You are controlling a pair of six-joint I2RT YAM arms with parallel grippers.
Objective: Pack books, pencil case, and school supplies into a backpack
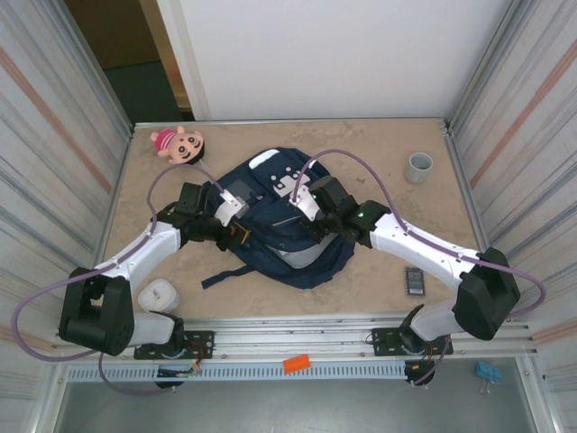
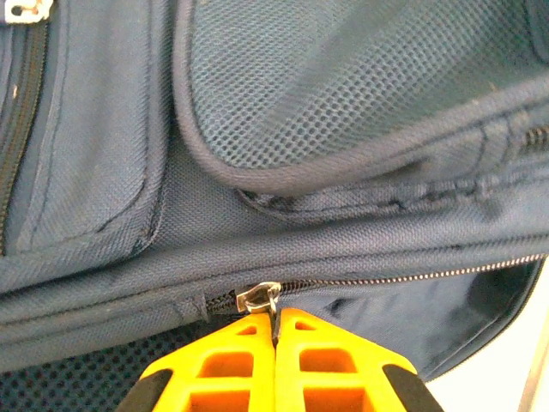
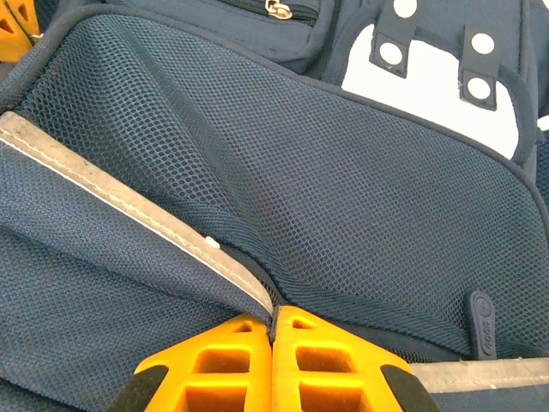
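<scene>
Dark calculator-like device (image 1: 414, 280) lies on the table (image 1: 243, 135), nearer than the backpack (image 1: 288, 236), to its right. Left end effector (image 2: 274, 330): jaws fully together, pinching the backpack's zipper pull (image 2: 257, 298). Right end effector (image 3: 273, 328): jaws together, nipping a backpack fold beside the reflective strip (image 3: 129, 202). Beyond backpack: grey cup (image 1: 418, 166) right, pink doll (image 1: 178, 143) left.

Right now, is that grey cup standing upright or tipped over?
Upright: the grey cup stands on the table, its round mouth facing up.
</scene>
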